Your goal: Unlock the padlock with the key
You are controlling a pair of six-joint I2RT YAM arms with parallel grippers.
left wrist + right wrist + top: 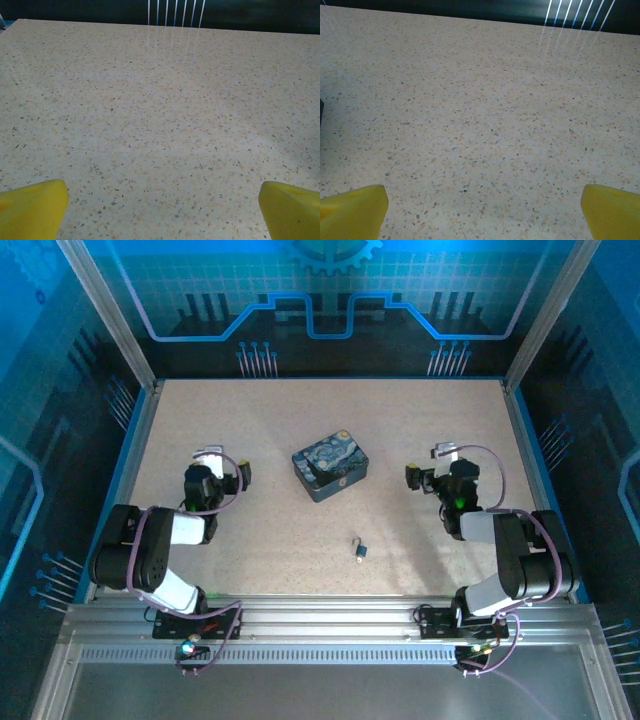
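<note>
Padlock (358, 549) sits on table (250, 420) at 5 o'clock from Starry Night print tin (330, 472), apart from it. Left gripper (162, 210), right gripper (482, 212): spread wide, holding nothing.

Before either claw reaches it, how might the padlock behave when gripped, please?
The padlock looks tiny, so it is probably light and may slide on the smooth table. Its thin shackle could swing when lifted.

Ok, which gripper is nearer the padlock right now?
The right gripper. In the top view the padlock lies slightly right of centre, on the near side of the Starry Night tin, clearly farther from the left gripper.
</note>
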